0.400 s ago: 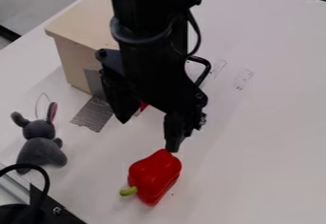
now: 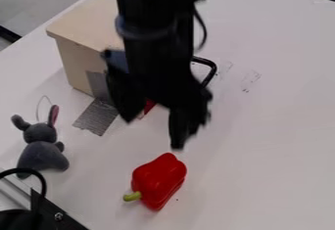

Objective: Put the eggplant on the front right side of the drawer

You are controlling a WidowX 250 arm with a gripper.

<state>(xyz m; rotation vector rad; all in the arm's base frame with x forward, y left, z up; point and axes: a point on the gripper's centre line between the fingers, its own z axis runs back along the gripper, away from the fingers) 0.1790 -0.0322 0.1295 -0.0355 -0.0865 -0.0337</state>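
From my end I see the wooden drawer on the worktop toward the upper left, partly behind the arm, with grey tape running down its side onto the surface. My gripper hangs in front of it, fingers spread apart with nothing between them that I can make out; a small red thing peeks out behind, too covered for me to name. Nearer the camera, a red pepper lies on its side, green stem pointing left. Off to the left sits a grey plush rabbit
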